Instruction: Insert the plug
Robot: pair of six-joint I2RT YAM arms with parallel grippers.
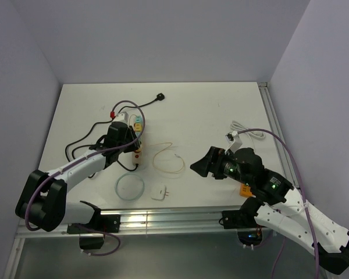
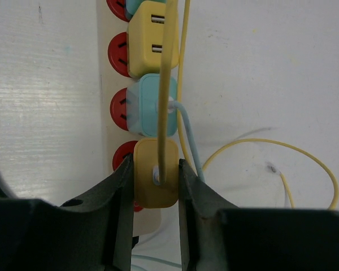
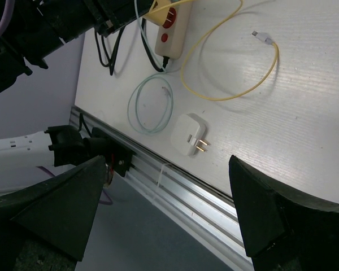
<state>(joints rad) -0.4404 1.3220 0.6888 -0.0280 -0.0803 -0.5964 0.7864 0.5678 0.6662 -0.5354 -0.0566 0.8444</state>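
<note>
The left pincer (image 2: 156, 195) is closed on the yellow plug (image 2: 147, 186), one finger on each side. It holds the plug over the near-end socket of the power strip (image 2: 104, 84), so the seating step looks to be in hand. Whether the prongs are fully home cannot be told. The next move likely calls for a straight push into the strip, then letting go. The teal plug (image 2: 152, 107) sits in the next socket, so there is little room to tilt. The yellow cable (image 2: 168, 68) drapes along the strip. On the tabletop (image 1: 209, 110), a teal cable (image 1: 131, 187) coils off the strip's near end. A white plug (image 3: 191, 135) lies right of it. Farther right of the strip, the right pincer (image 1: 200, 165) hovers wide open and empty.
</note>
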